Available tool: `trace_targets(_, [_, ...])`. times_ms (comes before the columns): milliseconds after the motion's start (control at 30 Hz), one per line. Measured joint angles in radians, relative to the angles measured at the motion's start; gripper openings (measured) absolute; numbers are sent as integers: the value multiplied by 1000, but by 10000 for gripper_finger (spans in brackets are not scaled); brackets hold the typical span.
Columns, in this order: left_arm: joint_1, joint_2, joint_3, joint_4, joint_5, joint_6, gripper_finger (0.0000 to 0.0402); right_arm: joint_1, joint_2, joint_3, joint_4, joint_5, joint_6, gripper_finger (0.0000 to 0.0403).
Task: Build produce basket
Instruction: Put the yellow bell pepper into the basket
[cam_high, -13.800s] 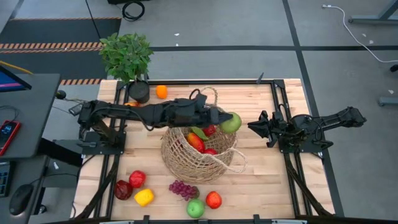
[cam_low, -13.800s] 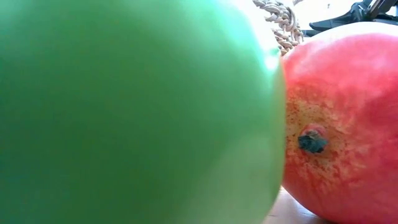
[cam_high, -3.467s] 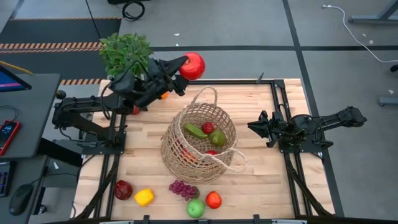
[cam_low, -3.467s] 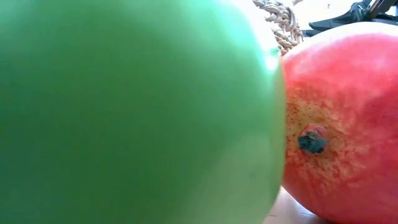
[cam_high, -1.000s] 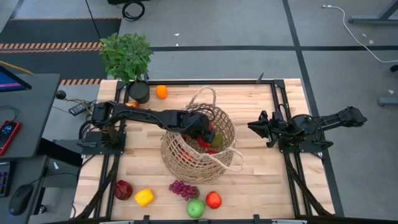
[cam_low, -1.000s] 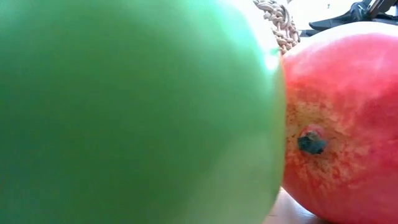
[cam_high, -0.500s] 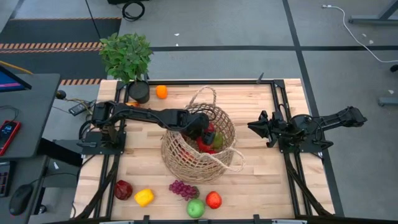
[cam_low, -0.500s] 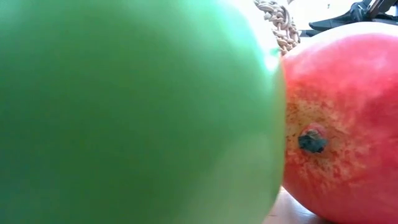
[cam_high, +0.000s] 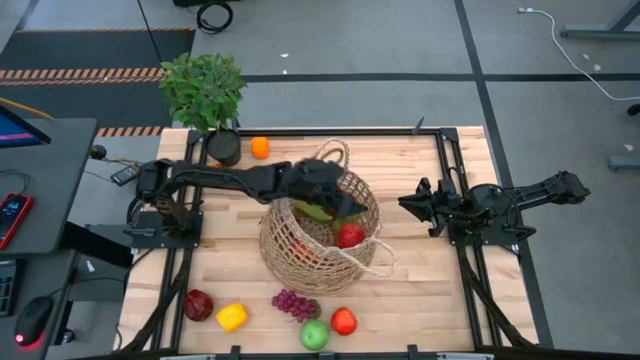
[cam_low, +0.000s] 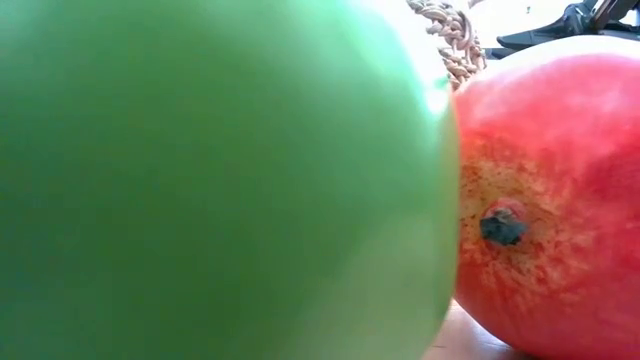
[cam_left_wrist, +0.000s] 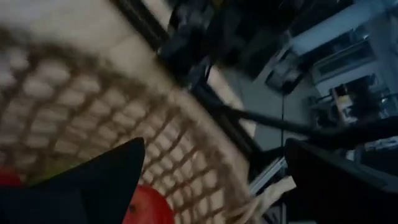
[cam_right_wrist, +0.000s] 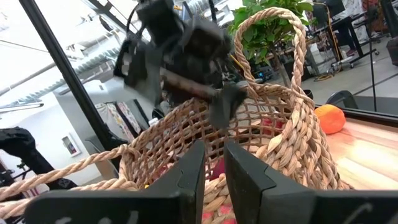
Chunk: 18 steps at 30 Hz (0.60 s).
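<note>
The tan wicker basket (cam_high: 320, 240) stands mid-table on its base. Inside it lie a red apple (cam_high: 350, 235), a green cucumber (cam_high: 312, 212) and other produce. My left gripper (cam_high: 345, 203) hovers open above the basket's far half. Nothing is between its fingers (cam_left_wrist: 93, 186), and the red apple (cam_left_wrist: 149, 206) lies below them. My right gripper (cam_high: 408, 205) waits slightly open to the right of the basket, clear of it, and the basket's looped handle (cam_right_wrist: 273, 37) rises in front of it. More produce lies on the table outside the basket.
A potted plant (cam_high: 205, 95) and an orange (cam_high: 260, 147) are at the far left. Along the near edge lie a dark red apple (cam_high: 198, 304), a yellow pepper (cam_high: 232, 317), grapes (cam_high: 294, 303), a green apple (cam_high: 315, 334) and a red-orange fruit (cam_high: 344, 321). The last two fill the low view.
My left gripper has risen out of the basket and tipped up from pointing steeply down toward level. It has drawn slightly toward the table's far edge. The red apple stays in the basket and now lies uncovered beside the cucumber.
</note>
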<state>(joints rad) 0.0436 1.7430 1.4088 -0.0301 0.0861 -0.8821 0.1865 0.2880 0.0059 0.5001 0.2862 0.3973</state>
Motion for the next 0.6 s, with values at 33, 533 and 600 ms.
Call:
trace_targets(33, [7,-16,-1,1,-3,2,392,0,0,0,0,0,0,64])
trace_targets(533, [25,-396,1,-26,-116,316,392,0,0,0,0,0,0,64])
trace_targets(600, [11,-451,2,-177,-148,349,392,0,0,0,1,0,0,64])
